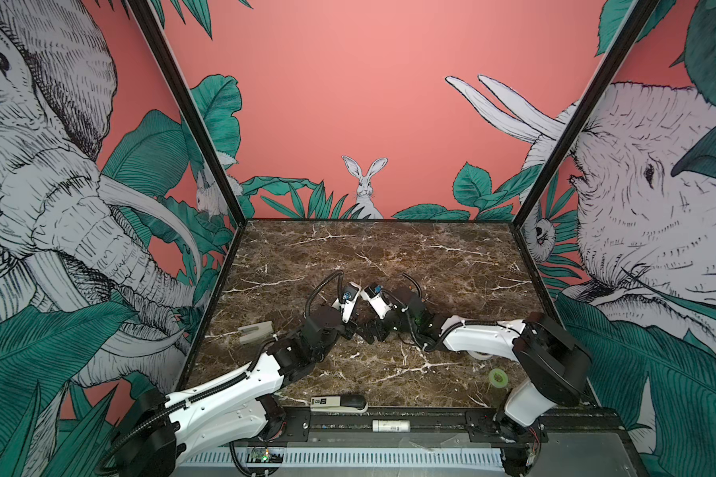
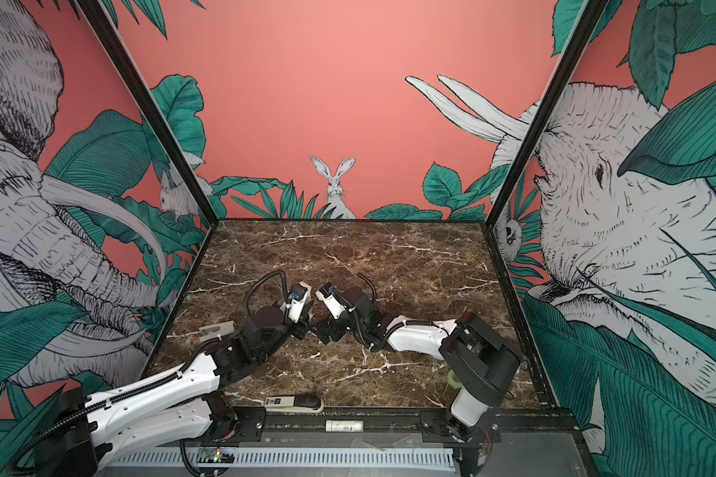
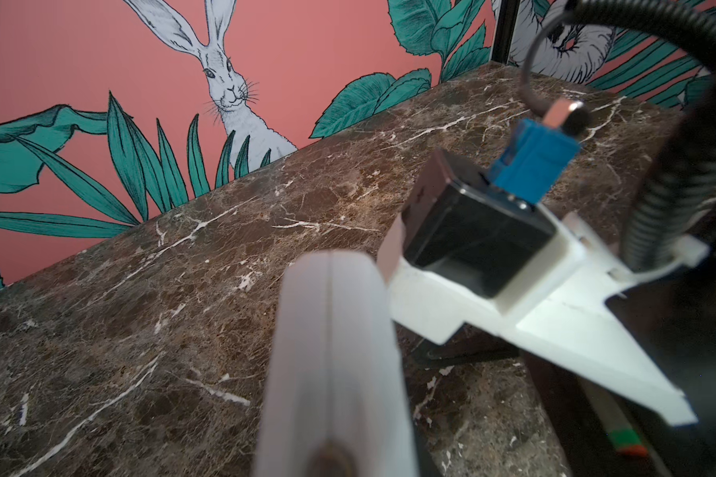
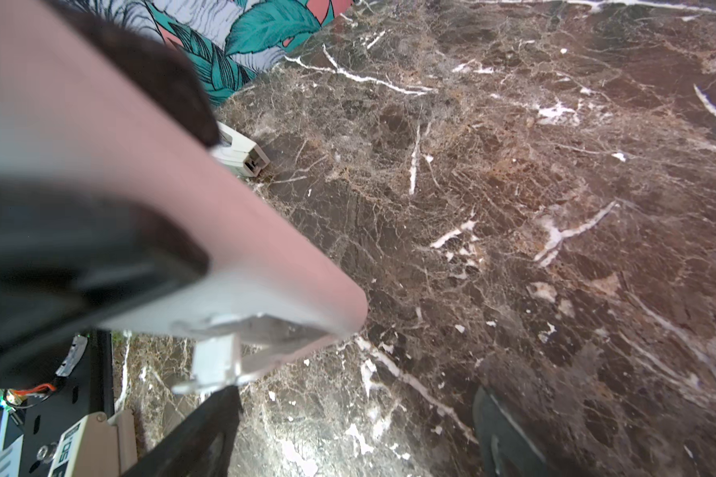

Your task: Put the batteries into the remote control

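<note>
the left gripper (image 1: 350, 328) is clamping the remote (image 3: 331, 351) and seems to be holding it well above the table (image 1: 389, 256) near the middle. the right gripper (image 4: 352, 396) is hanging just beside it, jaws spread wide with only marble between them. the batteries are not showing clearly in any view. a slim thing with a green and orange band (image 3: 627, 440) is lying by the right arm (image 1: 484, 334) and may be one, though i cannot tell. the likeliest trouble is the two grippers knocking together, since they are working almost touching. a bump could be twisting the remote in its grip or shaking it loose. a dark battery is also risking being missed, or nudged into rolling, on the dark marble. outward, the far half of the table is lying open for moving. the cover (image 1: 256, 331) is sitting near the left edge, the stapler (image 1: 339, 403) is at the near edge, and a tape roll (image 1: 498, 378) is by the right arm's base.
</note>
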You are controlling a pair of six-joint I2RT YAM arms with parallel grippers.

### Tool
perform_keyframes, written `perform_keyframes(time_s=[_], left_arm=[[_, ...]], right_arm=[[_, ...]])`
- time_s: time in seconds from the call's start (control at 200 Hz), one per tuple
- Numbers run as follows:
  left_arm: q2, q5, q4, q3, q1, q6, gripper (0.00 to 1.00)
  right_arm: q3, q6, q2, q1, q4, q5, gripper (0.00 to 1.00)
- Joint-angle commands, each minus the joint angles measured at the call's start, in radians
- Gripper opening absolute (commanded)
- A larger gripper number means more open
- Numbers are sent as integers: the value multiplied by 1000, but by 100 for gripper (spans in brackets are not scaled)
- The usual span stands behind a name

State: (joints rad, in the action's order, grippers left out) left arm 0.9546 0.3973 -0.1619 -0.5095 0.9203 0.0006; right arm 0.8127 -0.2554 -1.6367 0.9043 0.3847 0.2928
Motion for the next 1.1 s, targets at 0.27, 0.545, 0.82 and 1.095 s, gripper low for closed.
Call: perform_keyframes(time_s=[0.27,0.545,0.82,1.095], left_arm=[[-32,-35,5,-18,5,-16,0],[-39,-41,5,-13,5,-25,0],[-43,64,44,-23,5,-29,0],[-48,-3,82,-41,3,-25,0]], right_arm=[[-12,18,29,5,128,18,69],[-13,7,16,4,158,37,61],[-24,2,28,2,65,-16,50],[-31,-44,70,-11,-87,-108,34]])
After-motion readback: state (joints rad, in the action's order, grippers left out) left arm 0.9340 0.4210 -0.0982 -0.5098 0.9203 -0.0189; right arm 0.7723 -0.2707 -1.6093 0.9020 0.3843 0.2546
